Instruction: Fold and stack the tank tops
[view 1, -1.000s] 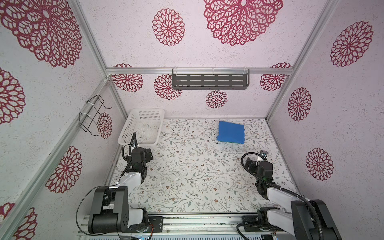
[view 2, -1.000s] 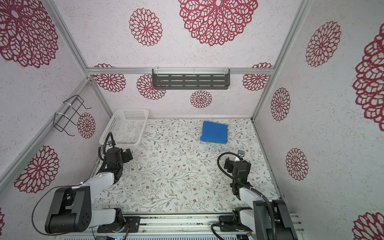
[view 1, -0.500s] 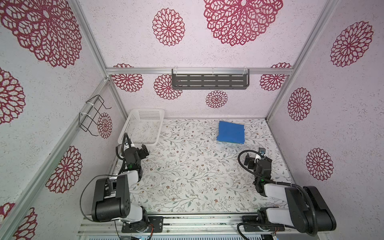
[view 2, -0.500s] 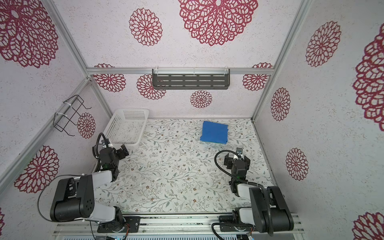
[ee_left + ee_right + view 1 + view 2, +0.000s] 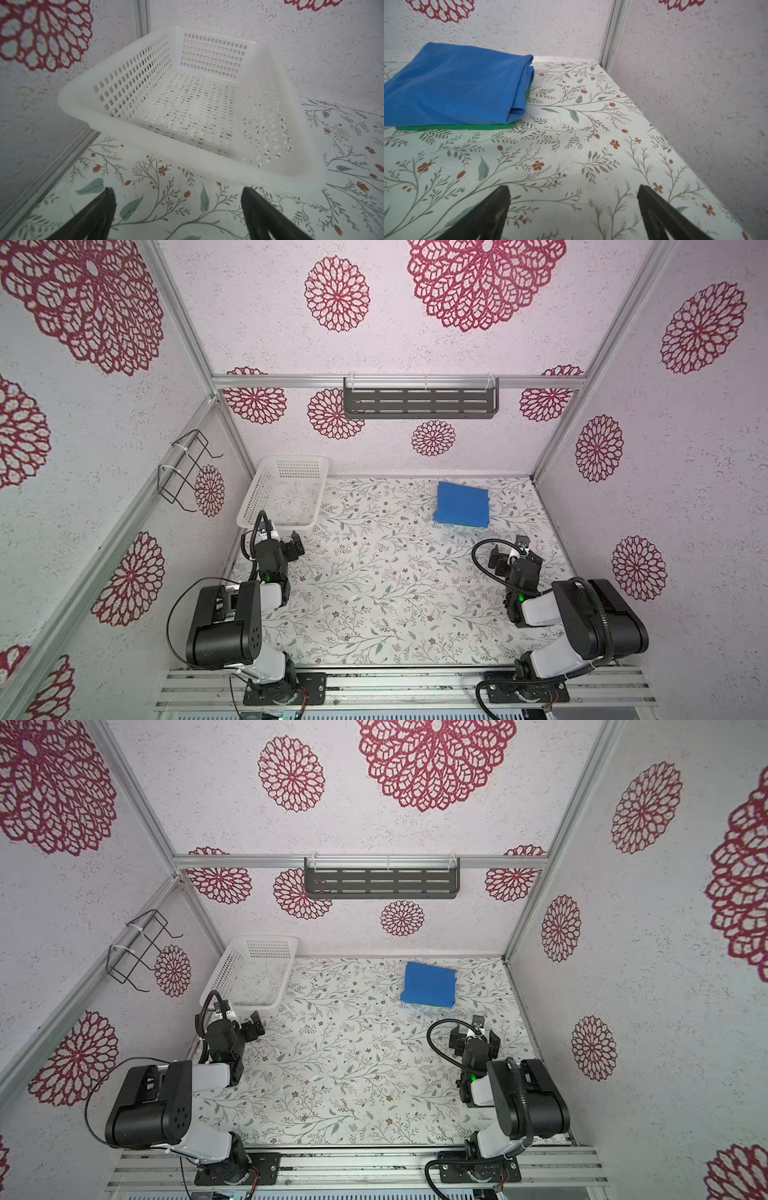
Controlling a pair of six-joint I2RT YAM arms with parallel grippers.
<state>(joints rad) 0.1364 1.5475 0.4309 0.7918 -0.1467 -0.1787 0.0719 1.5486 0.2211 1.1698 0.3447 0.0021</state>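
Observation:
The blue tank top [image 5: 461, 504] [image 5: 429, 984] lies folded at the back right of the table. In the right wrist view it [image 5: 454, 83] rests on the folded green tank top [image 5: 456, 126], of which only a thin edge shows. My right gripper [image 5: 514, 558] [image 5: 474, 1036] [image 5: 573, 192] hovers open and empty in front of the stack, apart from it. At the left, my left gripper [image 5: 282, 537] [image 5: 239, 1016] [image 5: 177, 191] is open and empty, just short of the white basket [image 5: 187, 149].
The white perforated basket [image 5: 274, 524] [image 5: 237, 1004] stands empty in the back left corner. A grey slotted shelf [image 5: 419, 403] hangs on the back wall and a black wire rack [image 5: 187, 472] on the left wall. Walls close in on three sides.
Both arms have bent up, their elbows rising. The left gripper has turned to face the basket. Both grippers stay open, and the stack has not moved.

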